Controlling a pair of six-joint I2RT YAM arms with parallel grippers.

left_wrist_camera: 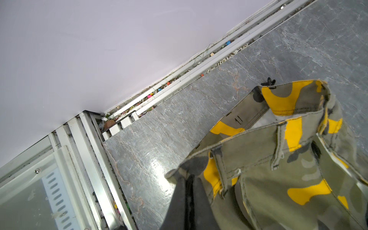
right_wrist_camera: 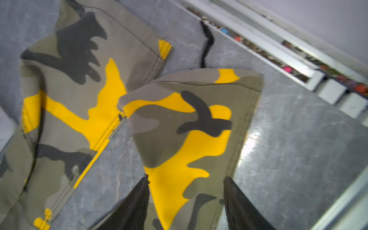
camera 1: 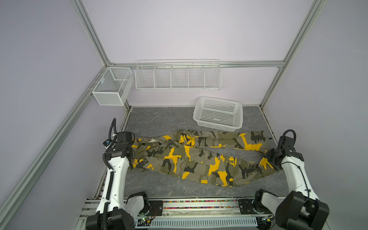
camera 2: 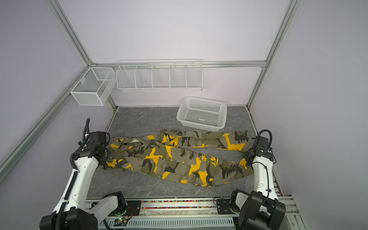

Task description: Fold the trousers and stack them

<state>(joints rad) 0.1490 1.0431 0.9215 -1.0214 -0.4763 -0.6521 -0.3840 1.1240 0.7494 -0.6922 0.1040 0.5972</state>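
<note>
The trousers (camera 1: 179, 159) stretch lengthwise from hand to hand — left hand (left_wrist_camera: 189, 176) pinching the waistband (left_wrist_camera: 249, 139), right hand (right_wrist_camera: 186, 177) spread wide astride a cuff (right_wrist_camera: 189, 119).

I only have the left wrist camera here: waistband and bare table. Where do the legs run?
Observer: The trousers lie spread across the table. Both legs run toward the right arm, splayed with bare table between them.
Operator: What is the right claw doing?
Observer: The right claw is open, with its fingers on either side of the near leg's cuff.
Operator: Anything behind the garment?
Observer: A white basket stands close behind the far leg.
</note>
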